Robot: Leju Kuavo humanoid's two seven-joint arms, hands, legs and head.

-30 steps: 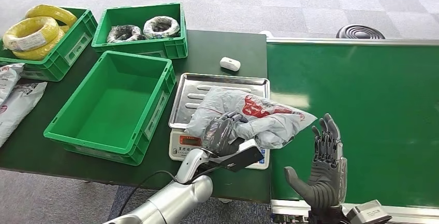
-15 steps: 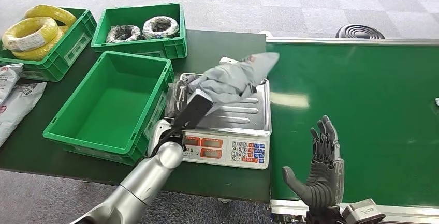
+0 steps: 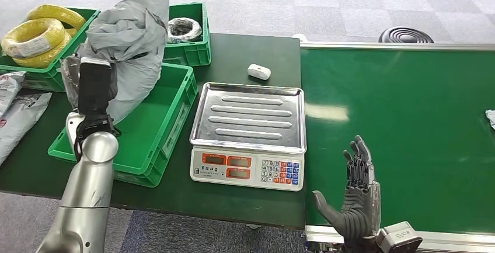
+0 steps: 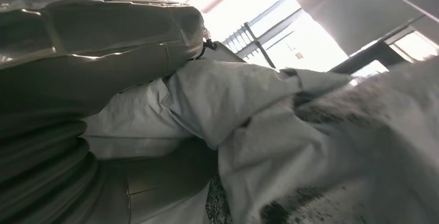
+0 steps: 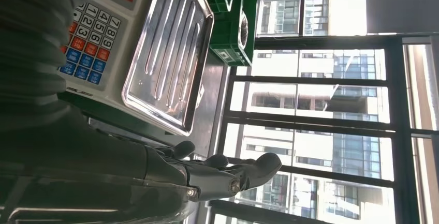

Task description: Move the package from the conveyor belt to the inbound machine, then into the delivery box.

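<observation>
Now I'm watching my left hand (image 3: 87, 86) gripping the grey package (image 3: 131, 42), which has just come off the scale (image 3: 248, 133) and is swinging over toward ten o'clock. It's hanging above the big empty green crate (image 3: 175, 118), so weighing looks finished and the drop into the box is next, I'm judging. My right hand (image 3: 353, 203) is staying loose, fingers spread, holding nothing, down at five o'clock by the green belt (image 3: 408, 124).

Head high; wrists close, sideways.
</observation>
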